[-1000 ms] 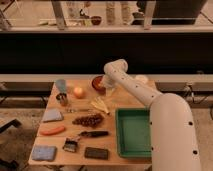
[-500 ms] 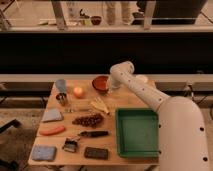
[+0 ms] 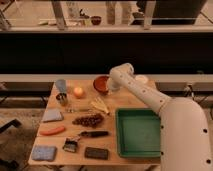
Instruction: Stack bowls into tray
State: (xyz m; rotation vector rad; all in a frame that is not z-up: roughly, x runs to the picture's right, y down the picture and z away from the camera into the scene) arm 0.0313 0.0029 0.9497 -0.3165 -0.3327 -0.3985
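One red-orange bowl (image 3: 101,83) sits at the back middle of the wooden table. The white arm reaches in from the right, and its gripper (image 3: 111,88) is down at the bowl's right rim, partly hiding it. The green tray (image 3: 121,134) lies at the table's front right with nothing in it, well apart from the bowl and the gripper. No other red-orange bowl shows on the table.
A white dish (image 3: 142,79) sits behind the arm. An apple (image 3: 78,92), blue cup (image 3: 61,85) and metal cup (image 3: 62,99) stand left of the bowl. A banana (image 3: 100,105), grapes (image 3: 89,120), brush (image 3: 84,135), blue-grey pads (image 3: 52,115) and dark block (image 3: 96,153) fill the front left.
The arm's wrist has swung a little to the right. The bowl has shifted slightly to the right with it.
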